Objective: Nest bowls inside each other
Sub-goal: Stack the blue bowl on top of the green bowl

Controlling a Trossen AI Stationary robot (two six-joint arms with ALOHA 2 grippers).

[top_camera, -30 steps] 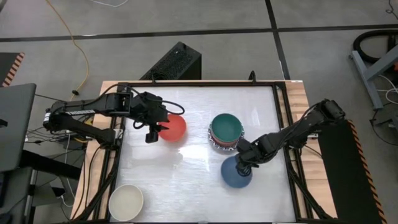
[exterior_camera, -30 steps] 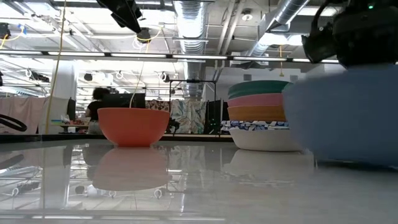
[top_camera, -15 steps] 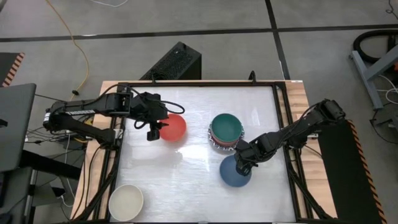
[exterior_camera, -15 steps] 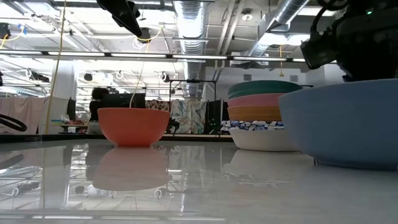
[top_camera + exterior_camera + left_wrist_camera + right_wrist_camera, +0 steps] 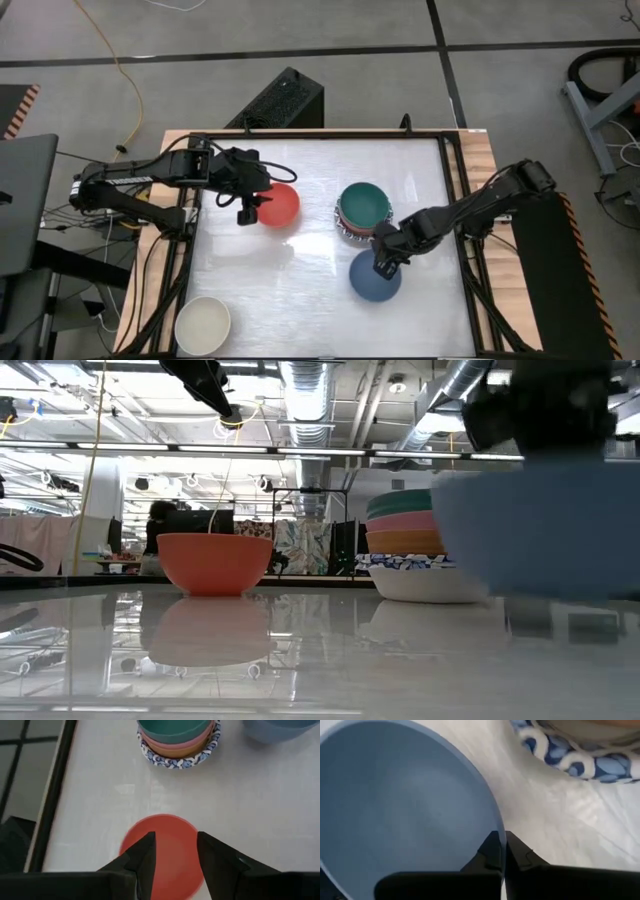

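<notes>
The blue bowl [image 5: 375, 280] lies nearest in the low view, just beside the stack [image 5: 362, 212], and its rim is pinched by the right gripper [image 5: 381, 263], whose fingers are closed on the wall. In that view the bowl appears raised off the tabletop [image 5: 300, 290], though it is blurred. Behind it the stack is seen: a green bowl on top, pink and orange beneath, in a blue-patterned white bowl. How many patterned bowls lie under it cannot be told. The red bowl [image 5: 277, 204] stands apart on the left, with the left gripper [image 5: 243, 204] held above its edge, fingers apart and empty. The cream bowl [image 5: 203, 324] sits alone at a corner. The task is judged partly done; blue, red and cream remain.
</notes>
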